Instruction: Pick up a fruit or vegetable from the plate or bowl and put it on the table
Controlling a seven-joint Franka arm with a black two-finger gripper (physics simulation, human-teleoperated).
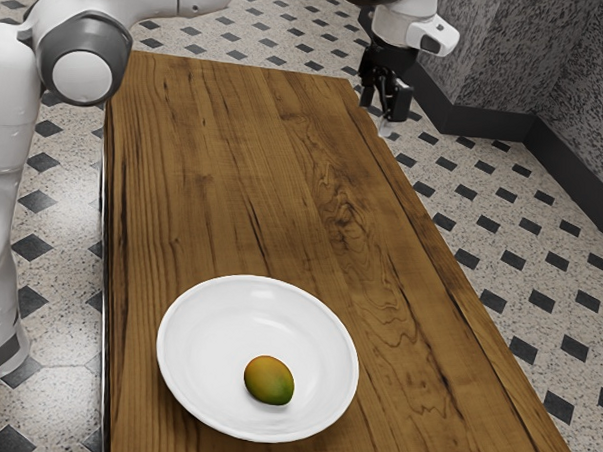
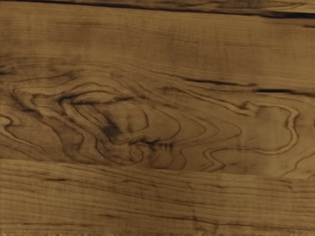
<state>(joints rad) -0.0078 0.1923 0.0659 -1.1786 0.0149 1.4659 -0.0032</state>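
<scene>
With the black two-finger gripper's fingers wide near the brown wooden table's far corner, I should centre above the oval green-orange mango inside the round white bowl, then descend vertically, clearing the rim.

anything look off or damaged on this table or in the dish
Nothing stands out. The mango-like fruit looks whole and lies inside the white dish, which sits level, with no spill visible. The dark swirls on the table look like wood grain, not damage.
</scene>
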